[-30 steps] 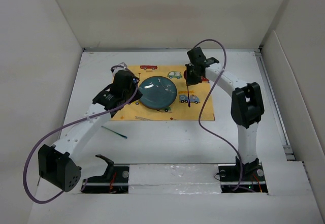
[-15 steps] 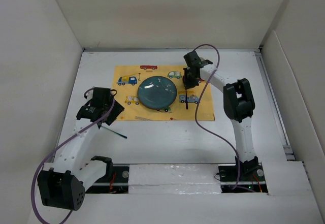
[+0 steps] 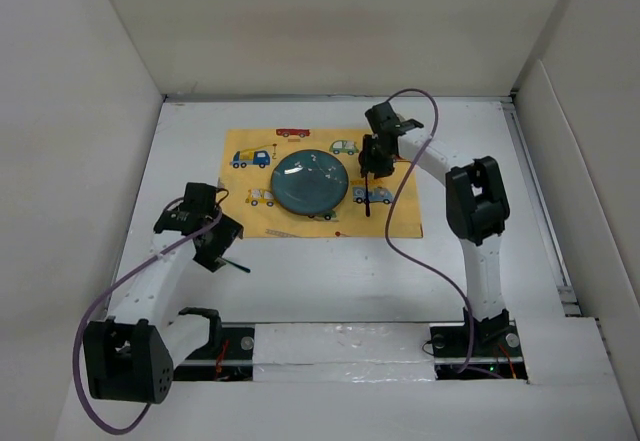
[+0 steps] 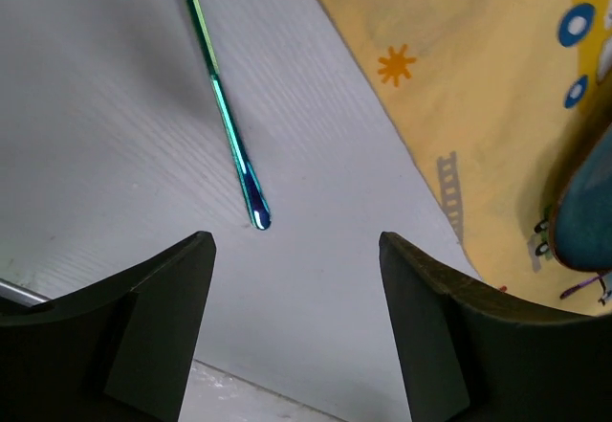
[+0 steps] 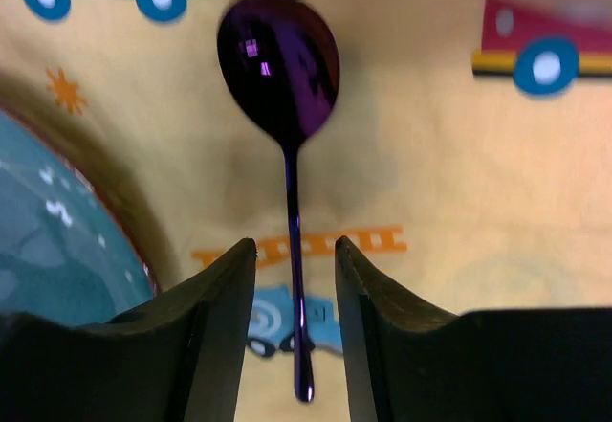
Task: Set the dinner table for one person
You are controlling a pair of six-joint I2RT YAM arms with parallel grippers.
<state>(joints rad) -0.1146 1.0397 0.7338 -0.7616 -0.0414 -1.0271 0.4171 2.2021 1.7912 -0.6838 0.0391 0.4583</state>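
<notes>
**A:** What did we have on the large, plain white dinner table [image 3: 330, 286] at that point?

**B:** It spread under everything, walled by pale panels. Towards its far side lay the yellow rectangular cloth mat [image 3: 400, 219] printed with little cars. The round teal glazed plate [image 3: 310, 183] sat near the mat's middle.

**A:** And the cutlery?

**B:** We saw the glossy purple metal spoon [image 5: 279, 63] lying flat on the mat, just right of the plate. The right gripper [image 5: 295, 245] hung over it with its jaws apart, and the handle ran between them untouched.

**A:** So we judged the spoon placed?

**B:** Yes. The step in hand was the slender iridescent green metal utensil [image 4: 225, 116], off the mat on bare table, its head out of view. The left gripper [image 4: 295, 240] stood wide open and empty, just short of the handle's tip. Next, we reckoned, it had to descend, straddle that thin handle and close low.
</notes>
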